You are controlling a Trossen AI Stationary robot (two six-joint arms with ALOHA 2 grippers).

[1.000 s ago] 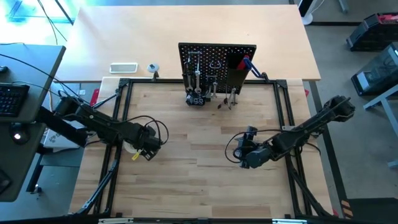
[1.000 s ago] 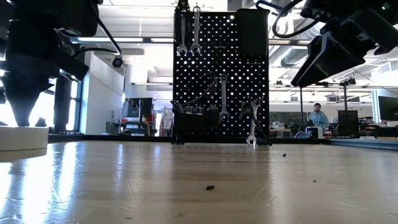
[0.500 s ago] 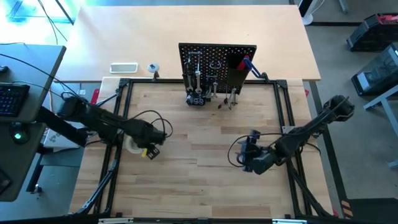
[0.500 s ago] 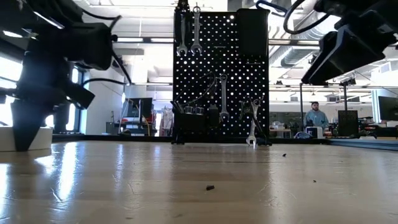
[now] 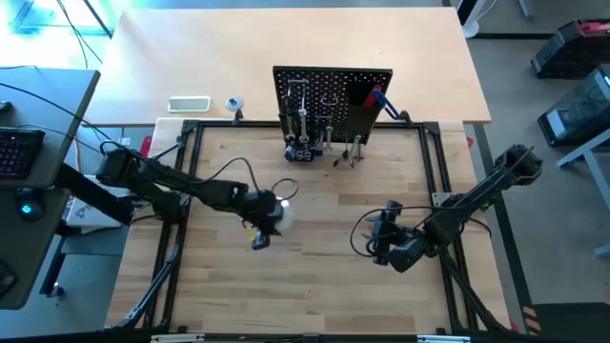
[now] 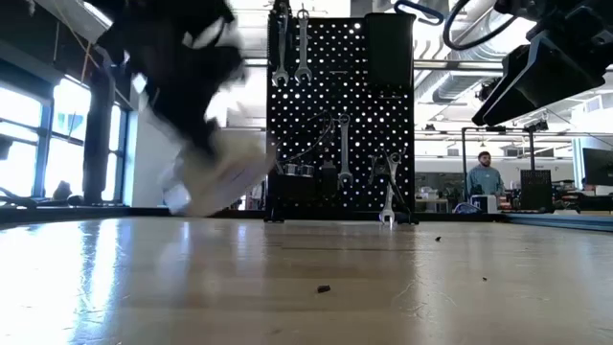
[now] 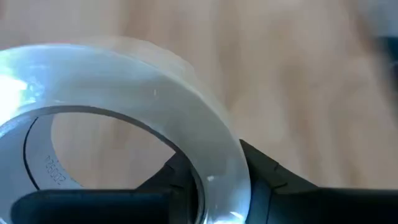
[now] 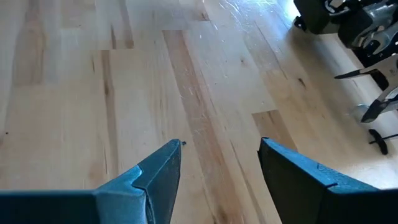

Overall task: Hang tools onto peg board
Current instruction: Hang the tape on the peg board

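Changed since a second ago: the tape roll [image 5: 277, 211] has been carried off the left edge of the table [image 5: 315, 286] toward the middle by the left gripper [image 5: 268, 215]; a second back it was sat flat by the left rail. The right arm has been drawn back a bit to the right.

Table: pale wood planks, ringed by a black frame. A couple of dark specks can be seen on the boards in the low view.

Peg board [image 5: 333, 100]: stood upright at the far edge of the table, well apart from both grippers. Silver wrenches [image 6: 302, 43] are hung along its top and more lower down, and a black bin [image 6: 388, 48] is fixed at the upper right of its face. A red-handled tool [image 5: 366, 97] is seen poking up by the bin from above.

Left gripper: fingers [image 7: 267, 177] are clamped on the wall of the tape roll, one inside the ring and one outside. It's held tilted and off the wood, blurred in the low view.

Right gripper [image 5: 385, 238]: held above bare wood on the right half, jaws spread apart, nothing between them.

Tape roll: pale, translucent, white core with small print that can't be read.

Background: a person [image 6: 486, 179] can be made out far off past the table.
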